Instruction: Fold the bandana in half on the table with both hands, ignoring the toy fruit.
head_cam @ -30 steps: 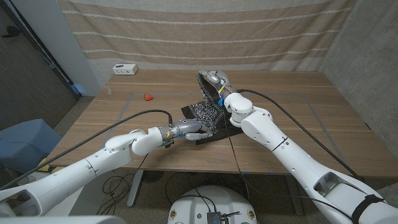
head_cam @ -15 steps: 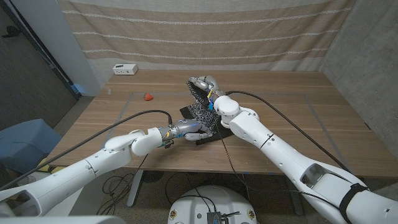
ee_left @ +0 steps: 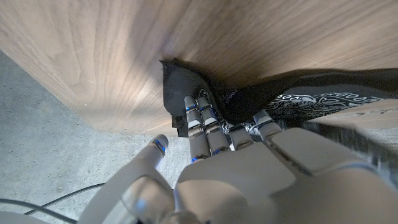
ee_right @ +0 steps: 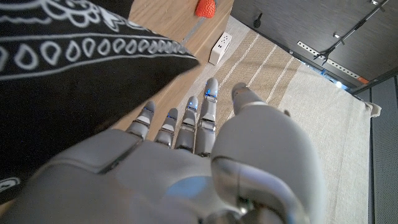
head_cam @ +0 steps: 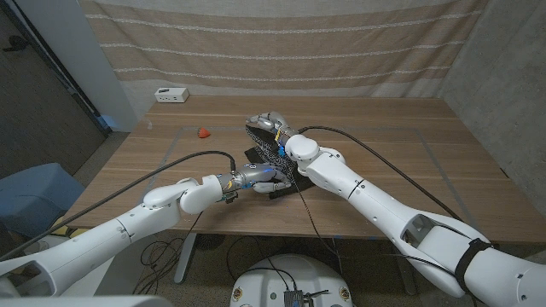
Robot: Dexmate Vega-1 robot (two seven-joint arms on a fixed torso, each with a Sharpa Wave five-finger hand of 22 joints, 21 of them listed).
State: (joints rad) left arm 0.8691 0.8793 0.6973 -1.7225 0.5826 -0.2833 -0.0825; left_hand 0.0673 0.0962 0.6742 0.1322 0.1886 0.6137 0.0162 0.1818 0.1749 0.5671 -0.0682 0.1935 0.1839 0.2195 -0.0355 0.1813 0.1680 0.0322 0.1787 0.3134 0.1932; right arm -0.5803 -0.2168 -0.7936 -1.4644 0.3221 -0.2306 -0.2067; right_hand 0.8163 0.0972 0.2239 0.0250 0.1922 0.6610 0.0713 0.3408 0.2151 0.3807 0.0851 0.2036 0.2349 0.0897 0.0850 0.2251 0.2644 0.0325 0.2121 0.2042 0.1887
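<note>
The black bandana [head_cam: 275, 159] with its white pattern lies near the table's front middle. One edge is lifted and falls free beside my right hand [head_cam: 270, 122], which has let go of it over the cloth's far side. In the right wrist view the patterned bandana [ee_right: 62, 50] hangs beside my right hand [ee_right: 186, 155], whose fingers reach out straight. My left hand [head_cam: 263, 177] grips the near corner of the bandana [ee_left: 186, 81] at the table's front edge, with its fingers [ee_left: 200, 119] curled on the cloth and the thumb set apart.
A red toy strawberry [head_cam: 203, 132] lies on the wooden table [head_cam: 409, 170] at the far left, also seen as the strawberry [ee_right: 205, 7]. A small white box [head_cam: 171, 95] stands at the back left corner. A striped curtain hangs behind the table.
My right hand has carried the lifted bandana edge leftward and a little lower, over the rest of the cloth. The left hand has stayed on the near corner.
</note>
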